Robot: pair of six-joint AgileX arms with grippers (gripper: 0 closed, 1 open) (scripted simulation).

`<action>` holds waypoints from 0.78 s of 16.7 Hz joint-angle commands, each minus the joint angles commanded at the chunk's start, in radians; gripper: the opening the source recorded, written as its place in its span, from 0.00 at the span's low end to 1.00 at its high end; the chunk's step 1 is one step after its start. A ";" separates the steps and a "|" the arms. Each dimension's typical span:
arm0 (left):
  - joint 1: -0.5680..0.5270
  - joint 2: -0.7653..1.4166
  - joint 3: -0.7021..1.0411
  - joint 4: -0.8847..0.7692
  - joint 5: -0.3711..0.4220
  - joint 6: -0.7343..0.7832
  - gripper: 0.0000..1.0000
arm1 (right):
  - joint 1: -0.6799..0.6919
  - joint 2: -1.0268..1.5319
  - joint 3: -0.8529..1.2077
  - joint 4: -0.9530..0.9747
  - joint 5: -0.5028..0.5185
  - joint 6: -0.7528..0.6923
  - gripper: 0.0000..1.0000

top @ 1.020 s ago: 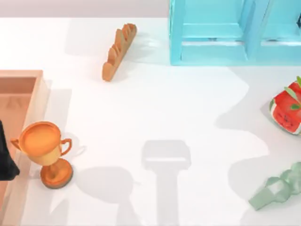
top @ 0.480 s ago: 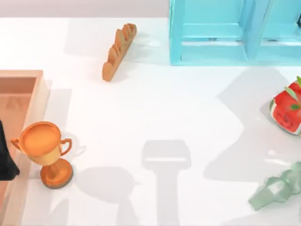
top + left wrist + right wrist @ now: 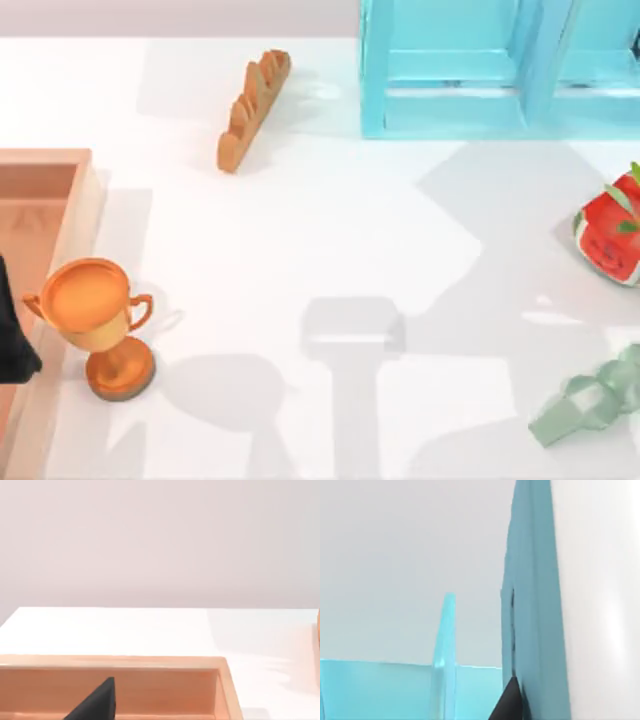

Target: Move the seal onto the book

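Left wrist view: dark left gripper [image 3: 95, 702] over wooden tray [image 3: 150, 662]; fingers' state cannot be told.

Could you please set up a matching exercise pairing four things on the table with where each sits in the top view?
Things:
1. trophy
2. bread loaf
3. watermelon cube
4. light-blue shelf cabinet

Places:
A. far edge, right of centre
B. right edge, mid-table
C. near left, beside the wooden tray
D. far side, left of the cabinet

Pairs: 1-C, 2-D, 3-B, 4-A
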 joint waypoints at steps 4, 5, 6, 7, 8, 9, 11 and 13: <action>0.000 0.000 0.000 0.000 0.000 0.000 1.00 | 0.274 0.076 0.061 0.058 0.197 -0.170 0.00; 0.000 0.000 0.000 0.000 0.000 0.000 1.00 | 0.369 0.099 0.080 0.069 0.259 -0.225 0.00; 0.000 0.000 0.000 0.000 0.000 0.000 1.00 | 0.474 0.123 0.098 0.078 0.327 -0.283 0.00; 0.000 0.000 0.000 0.000 0.000 0.000 1.00 | 0.587 0.150 0.116 0.083 0.399 -0.343 0.00; 0.000 0.000 0.000 0.000 0.000 0.000 1.00 | 0.706 0.182 0.131 0.083 0.476 -0.406 0.00; 0.000 0.000 0.000 0.000 0.000 0.000 1.00 | 0.827 0.218 0.144 0.077 0.556 -0.470 0.00; 0.000 0.000 0.000 0.000 0.000 0.000 1.00 | 1.056 0.297 0.164 0.053 0.724 -0.601 0.00; 0.000 0.000 0.000 0.000 0.000 0.000 1.00 | 1.251 0.383 0.177 0.012 0.894 -0.730 0.00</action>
